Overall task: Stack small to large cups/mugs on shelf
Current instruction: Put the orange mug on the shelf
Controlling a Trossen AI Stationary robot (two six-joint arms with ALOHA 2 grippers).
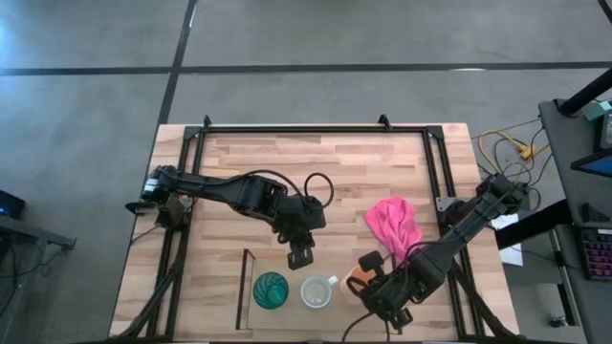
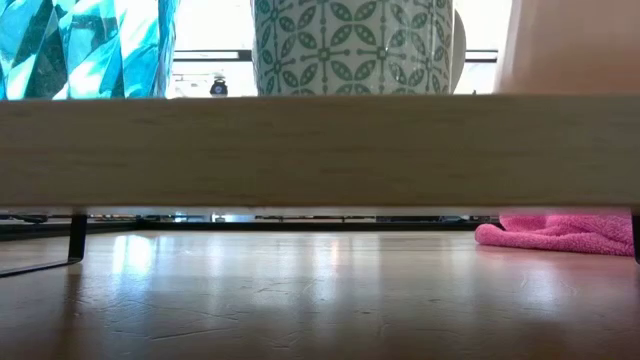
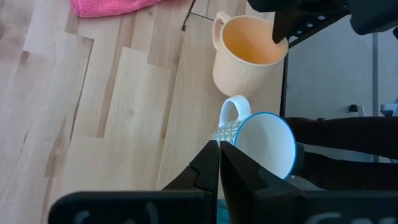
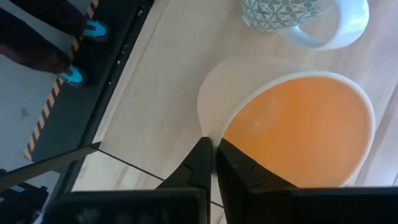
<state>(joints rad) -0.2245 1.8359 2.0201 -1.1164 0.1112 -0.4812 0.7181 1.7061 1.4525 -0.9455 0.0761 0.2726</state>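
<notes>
Three cups stand in a row on the light wood shelf (image 1: 245, 279) (image 2: 320, 150) at the table's near edge: a teal tumbler (image 1: 271, 290), a white patterned mug (image 1: 316, 291) (image 3: 264, 144) and an orange mug (image 1: 354, 280) (image 4: 298, 130). My right gripper (image 1: 371, 270) (image 4: 214, 152) is shut on the orange mug. My left gripper (image 1: 301, 254) (image 3: 219, 152) is shut and empty, just on the far side of the white mug. My right gripper pinches the orange mug's rim wall (image 4: 214, 135), one finger inside the mug and one outside. The fingers come from above, slanting in from the table's right. The mug stands upright with its base on the shelf board (image 2: 570, 95).
A pink cloth (image 1: 392, 222) (image 2: 560, 232) lies on the table behind the orange mug. Black frame rails (image 1: 435, 182) run along the table's sides and far edge. Bare wood lies between the cups and the far rail.
</notes>
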